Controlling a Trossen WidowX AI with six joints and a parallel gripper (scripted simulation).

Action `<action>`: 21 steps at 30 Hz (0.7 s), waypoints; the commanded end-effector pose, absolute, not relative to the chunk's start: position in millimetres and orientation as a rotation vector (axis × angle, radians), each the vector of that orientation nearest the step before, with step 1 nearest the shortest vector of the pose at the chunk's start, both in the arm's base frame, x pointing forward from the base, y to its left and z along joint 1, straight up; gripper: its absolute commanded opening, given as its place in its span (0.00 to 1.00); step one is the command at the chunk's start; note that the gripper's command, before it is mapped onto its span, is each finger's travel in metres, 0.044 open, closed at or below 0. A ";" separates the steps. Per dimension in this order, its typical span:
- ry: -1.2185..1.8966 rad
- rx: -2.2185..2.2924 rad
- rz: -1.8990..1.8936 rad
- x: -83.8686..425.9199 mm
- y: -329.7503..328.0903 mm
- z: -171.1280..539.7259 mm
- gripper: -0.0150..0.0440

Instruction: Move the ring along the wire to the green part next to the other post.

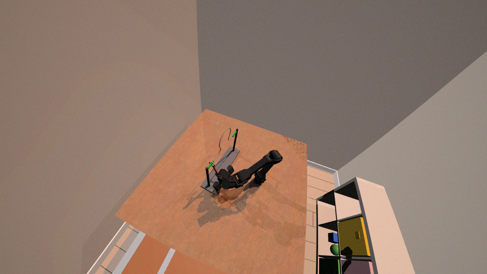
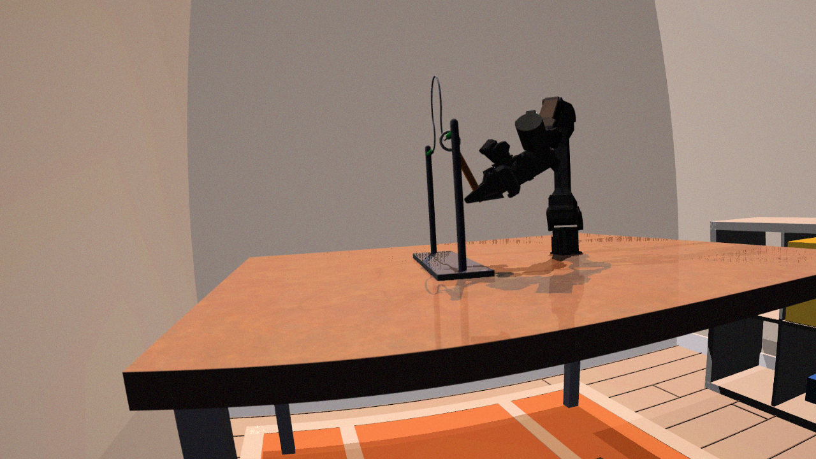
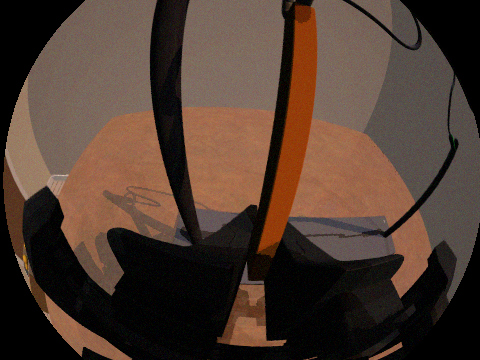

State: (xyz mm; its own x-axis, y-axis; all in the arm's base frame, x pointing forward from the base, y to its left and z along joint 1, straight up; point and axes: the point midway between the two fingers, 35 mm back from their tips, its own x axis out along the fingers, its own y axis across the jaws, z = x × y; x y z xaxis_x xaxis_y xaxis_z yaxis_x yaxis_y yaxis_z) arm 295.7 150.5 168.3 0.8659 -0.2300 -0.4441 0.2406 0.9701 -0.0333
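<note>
The ring (image 1: 209, 162) (image 2: 440, 141) is around the green part (image 1: 209, 166) (image 2: 448, 135) beside the near post (image 1: 207, 179) (image 2: 458, 199) (image 3: 167, 90). Its orange handle (image 1: 215, 169) (image 2: 468, 174) (image 3: 295, 130) slants down to my gripper (image 1: 218, 174) (image 2: 473, 195) (image 3: 269, 237), which is shut on its lower end. The ring lies beyond the top edge of the wrist view, so its gap to the wire is too small to tell. The other green part (image 1: 234, 133) (image 2: 429, 152) (image 3: 454, 143) is at the far post (image 1: 234, 141) (image 2: 431, 205) (image 3: 425, 202).
The thin grey wire (image 1: 220, 141) (image 2: 431, 102) rises in a tall loop between the green parts. Both posts stand on a grey base plate (image 1: 226, 161) (image 2: 479, 273) (image 3: 350, 251) on the table (image 1: 170, 183) (image 2: 285, 313). A shelf (image 1: 384, 218) stands beyond the table.
</note>
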 end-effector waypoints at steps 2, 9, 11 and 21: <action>0.461 0.026 -0.250 295.9 150.4 167.7 0.00; 0.462 0.023 -0.246 295.7 150.5 168.3 0.31; 0.462 0.023 -0.246 295.7 150.5 168.3 0.40; 0.470 0.027 -0.250 274.4 157.9 177.4 0.53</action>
State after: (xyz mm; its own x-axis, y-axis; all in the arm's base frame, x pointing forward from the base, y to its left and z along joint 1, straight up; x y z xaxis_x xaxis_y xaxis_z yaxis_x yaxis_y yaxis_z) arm 281.1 155.5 169.2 0.8569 -0.2364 -0.4581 0.2411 0.9693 -0.0493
